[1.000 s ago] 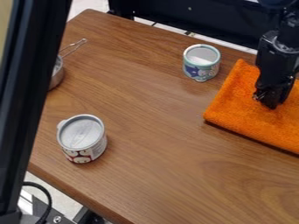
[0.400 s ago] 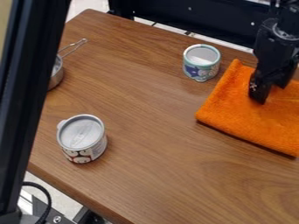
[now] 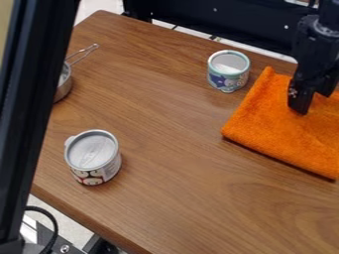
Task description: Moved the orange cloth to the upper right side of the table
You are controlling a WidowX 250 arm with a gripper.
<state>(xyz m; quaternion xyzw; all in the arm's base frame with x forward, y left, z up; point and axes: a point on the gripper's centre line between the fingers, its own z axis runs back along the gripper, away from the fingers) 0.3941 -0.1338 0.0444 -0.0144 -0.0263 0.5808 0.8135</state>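
While fingers stand apart | orange cloth — near edge slants toward lower right | long axis unclear

no readable text, no legible labels, numbers or signs

from here i see a can, a cup well apart from it, and a pan partly hidden.

From my station, I have the cloth at the table's right, with the open tin just beside its far left corner. Nearer me, left, stands the lidded can; beyond it, the handled pan sits partly behind the post.
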